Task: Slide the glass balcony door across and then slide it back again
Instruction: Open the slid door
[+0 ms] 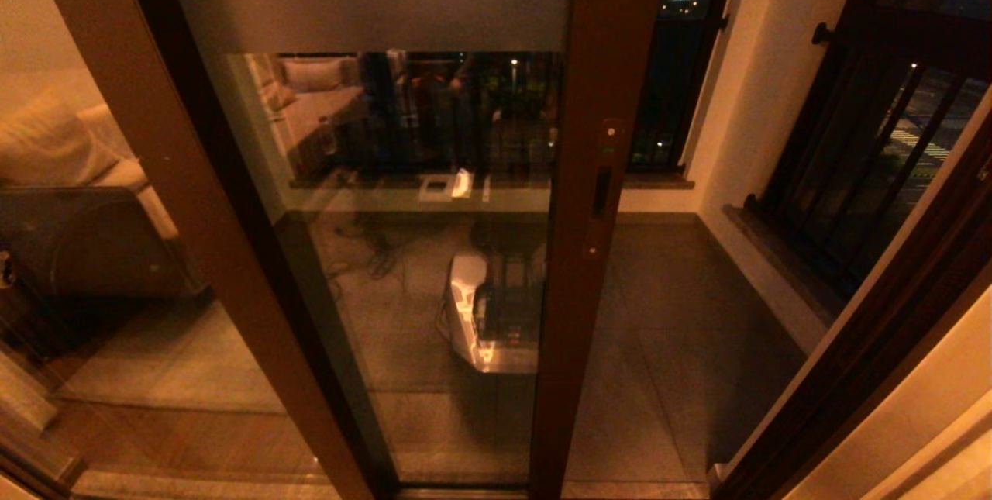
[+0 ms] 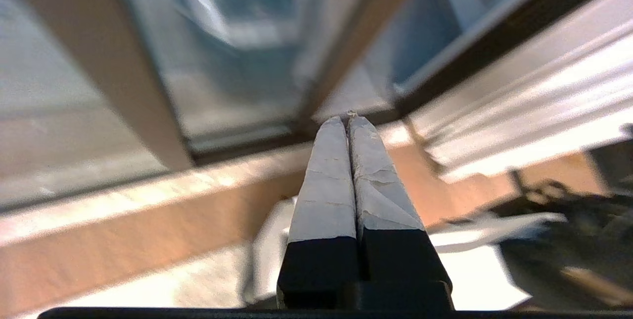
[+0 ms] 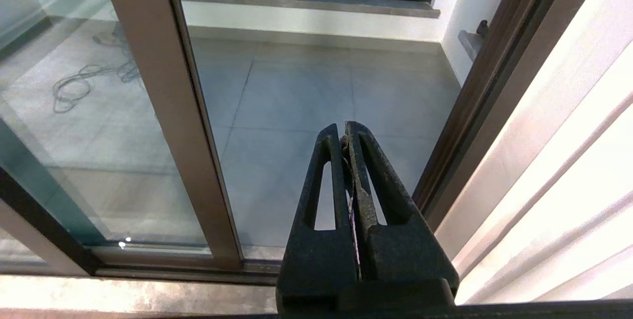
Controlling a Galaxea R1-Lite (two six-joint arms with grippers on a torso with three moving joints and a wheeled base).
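Note:
The glass balcony door [image 1: 418,252] stands partly across the opening, its reddish-brown stile [image 1: 593,174] near the middle of the head view with a narrow handle slot [image 1: 601,191] and a frosted band [image 1: 380,12] up top. A gap to the balcony is open to the right of the stile. No arm shows in the head view. My right gripper [image 3: 344,126] is shut and empty, hanging low over the floor track, to the right of the door stile [image 3: 168,111]. My left gripper [image 2: 346,120] is shut and empty too, low and back from the track [image 2: 247,141].
A fixed panel with a wide brown post [image 1: 178,198] overlaps the door on the left. The dark door jamb [image 1: 876,345] and a cream wall [image 3: 568,160] bound the opening on the right. Black-barred windows [image 1: 868,151] line the balcony; cables [image 3: 79,86] lie on its tiled floor.

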